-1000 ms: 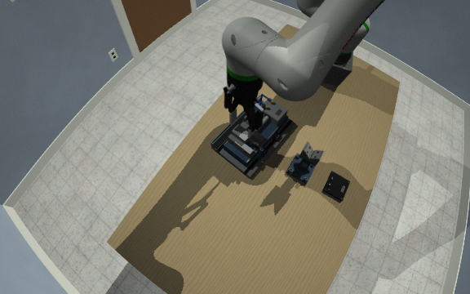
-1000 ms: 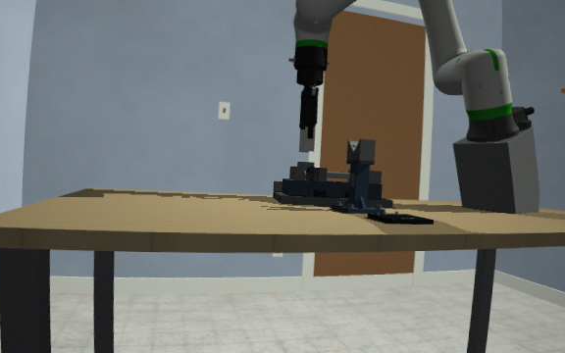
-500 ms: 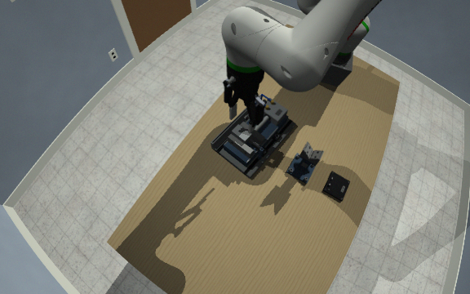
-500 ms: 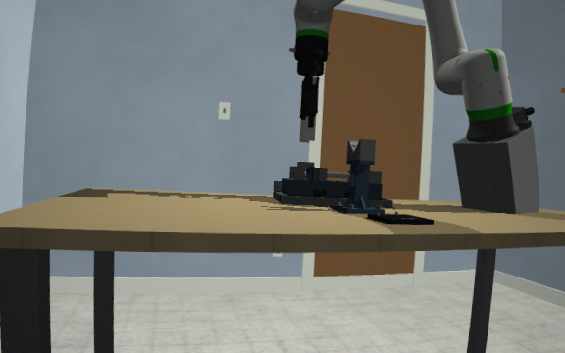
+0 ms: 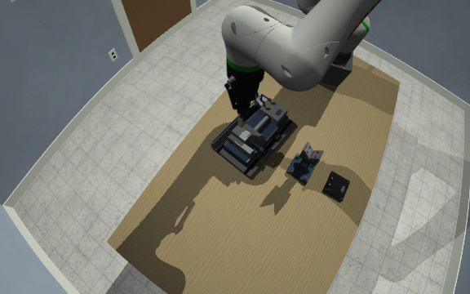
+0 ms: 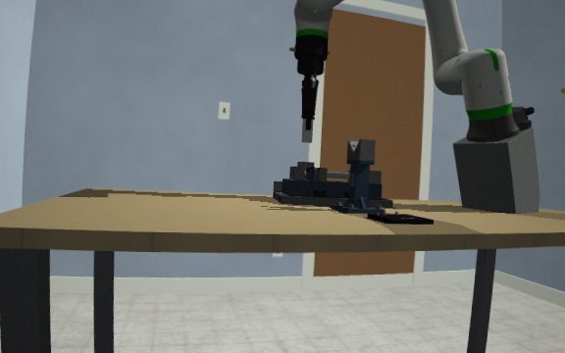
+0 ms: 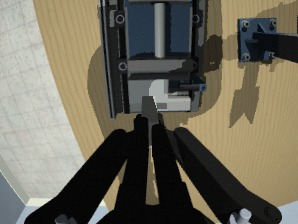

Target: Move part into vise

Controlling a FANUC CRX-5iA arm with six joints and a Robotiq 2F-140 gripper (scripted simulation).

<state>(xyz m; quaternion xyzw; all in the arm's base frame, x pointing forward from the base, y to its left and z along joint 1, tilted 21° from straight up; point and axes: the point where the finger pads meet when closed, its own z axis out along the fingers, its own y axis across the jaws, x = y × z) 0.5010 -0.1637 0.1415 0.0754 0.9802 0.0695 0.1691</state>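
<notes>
- While the arm hangs in the air, our end effector sits well above the vise, touching nothing in the exterior view.
- We see its fingers pressed together with nothing between them.
- The part, a pale block, lies in the vise between the jaws, at the end nearest the wrist camera.
- A short dark rod points in at the part's side; whether they touch, we cannot tell.
- From the top view, the part shows as a light patch in the vise's middle, just below the fingertips.
- The V-block stands on the surface beside the vise, holding nothing.
- The infeed plate lies flat just past the V-block, bare.
- We cannot make out which way the slot faces.
</notes>
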